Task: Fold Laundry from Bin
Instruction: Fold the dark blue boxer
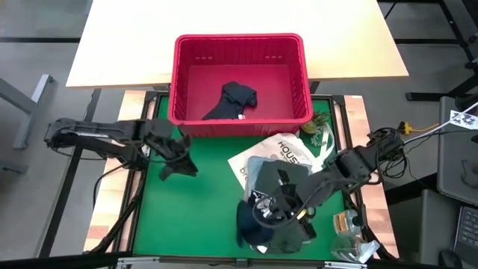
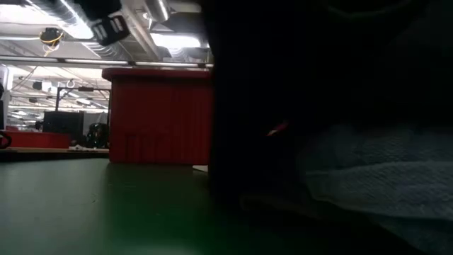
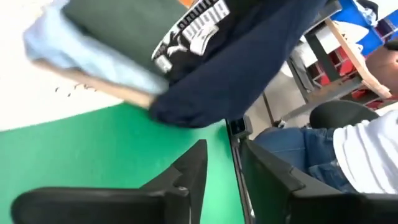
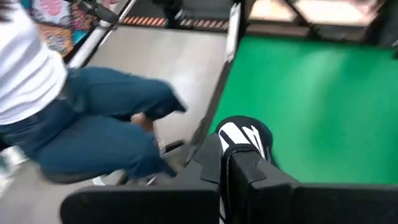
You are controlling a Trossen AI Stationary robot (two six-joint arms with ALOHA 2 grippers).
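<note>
We have piled most clothes (image 1: 272, 202) on the green mat (image 1: 202, 217). One dark piece (image 1: 233, 101) waits in the red bin (image 1: 239, 45). Our right gripper (image 1: 270, 211) pinches the navy shorts (image 4: 244, 138); our left gripper (image 1: 179, 161) is spread, empty.

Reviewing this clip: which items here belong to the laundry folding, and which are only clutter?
Job: red bin; dark garment inside it; stacked garments on the green mat; navy shorts in the right gripper.
Clutter: white tote bag; seated person.
</note>
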